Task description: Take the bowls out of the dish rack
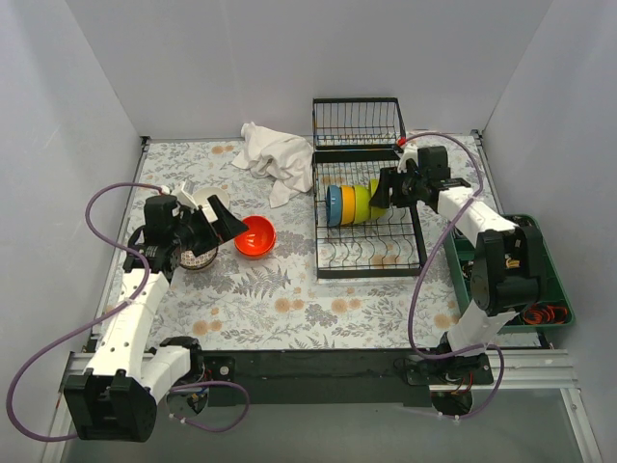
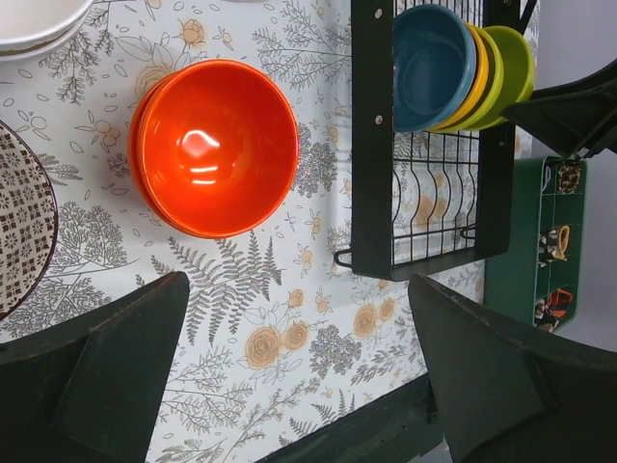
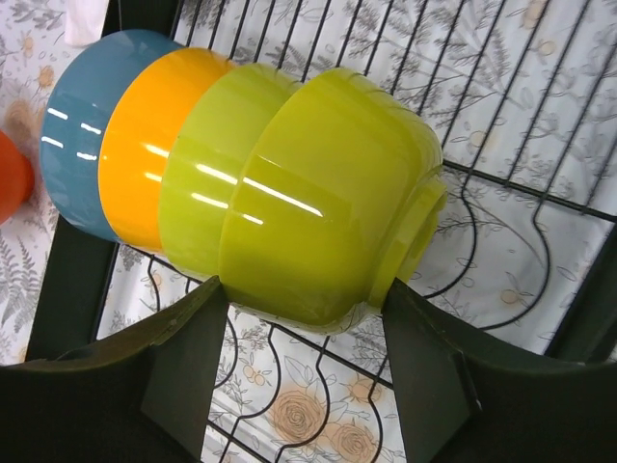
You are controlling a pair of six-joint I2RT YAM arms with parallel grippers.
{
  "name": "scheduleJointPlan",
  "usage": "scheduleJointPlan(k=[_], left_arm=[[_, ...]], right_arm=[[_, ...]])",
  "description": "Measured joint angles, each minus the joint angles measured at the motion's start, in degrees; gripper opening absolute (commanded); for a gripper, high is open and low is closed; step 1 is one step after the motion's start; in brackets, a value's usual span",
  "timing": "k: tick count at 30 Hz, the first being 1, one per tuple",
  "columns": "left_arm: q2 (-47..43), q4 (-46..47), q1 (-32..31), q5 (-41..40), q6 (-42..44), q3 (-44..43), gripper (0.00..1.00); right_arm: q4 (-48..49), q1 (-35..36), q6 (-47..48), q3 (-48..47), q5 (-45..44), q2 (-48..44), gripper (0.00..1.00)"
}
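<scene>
White walls [image 1: 96, 77] close in the space on the left, back and right, plain and matt. Between them lies the worktop [image 1: 289, 313], covered edge to edge in a pale sheet printed with grey ferns and small orange flowers. A dark strip [image 1: 318, 367] runs along its near edge, where the two arms are bolted.

The dish rack [image 1: 368, 258] stands right of centre towards the back wall, with its raised basket section at the far end and its pronged section nearer. A green compartment tray [image 1: 555, 278] sits at the worktop's right edge, just beside the right arm. A crumpled white cloth [image 1: 273, 156] lies left of the rack, near the back wall.

The left claw [image 1: 220, 214] hangs over the left half of the worktop with its jaws spread wide and nothing between them. The right claw [image 3: 304, 299] reaches into the rack. Its fingers [image 3: 183, 367] straddle the yellow-green bowl [image 3: 328, 193] and sit close against it. Whether they press it, I cannot tell.

That bowl lies on its side, nested with a green bowl [image 3: 193, 174], an orange-yellow bowl [image 3: 135, 135] and a blue bowl [image 3: 72, 116] in one row across the prongs. A red-orange bowl [image 1: 255, 234] sits upright on the worktop between the left claw and the rack. A dark patterned bowl [image 2: 19, 231] and a white bowl [image 2: 29, 24] rest beside it.
</scene>
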State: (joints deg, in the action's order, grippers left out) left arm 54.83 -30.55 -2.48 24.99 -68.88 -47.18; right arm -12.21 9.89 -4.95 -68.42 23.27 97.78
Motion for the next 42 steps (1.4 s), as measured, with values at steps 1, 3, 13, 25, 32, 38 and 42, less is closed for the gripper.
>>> scheduleJointPlan(k=[1, 3, 13, 25, 32, 38, 42], left_arm=[[0.28, 0.17, 0.0, 0.15, 0.0, 0.0, 0.98], [0.74, 0.39, -0.07, 0.44, 0.0, 0.0, 0.98], [2.05, 2.43, -1.66, 1.64, -0.63, 0.37, 0.98], [4.98, 8.5, -8.79, 0.83, -5.92, 0.44, 0.98], [7.32, 16.9, -17.46, -3.15, -11.19, 0.68, 0.98], [13.62, 24.0, -25.22, -6.27, -14.86, 0.28, 0.95], [18.64, 27.82, -30.14, -7.87, -16.11, -1.6, 0.88]], right_arm=[[-0.02, 0.11, -0.02, 0.02, -1.11, -0.83, 0.07], [-0.02, 0.37, -0.07, 0.13, -2.69, -2.14, 0.06], [-1.44, 1.46, -1.88, 4.59, -10.29, -10.16, 0.03], [-3.89, 1.46, -7.06, 11.43, -5.14, -27.5, 0.03], [-2.56, 3.45, -12.83, 15.39, 7.17, -33.33, 0.03], [3.98, 6.97, -20.57, 20.13, 16.31, -37.68, 0.05], [8.9, 8.68, -25.09, 22.47, 20.04, -39.71, 0.05]])
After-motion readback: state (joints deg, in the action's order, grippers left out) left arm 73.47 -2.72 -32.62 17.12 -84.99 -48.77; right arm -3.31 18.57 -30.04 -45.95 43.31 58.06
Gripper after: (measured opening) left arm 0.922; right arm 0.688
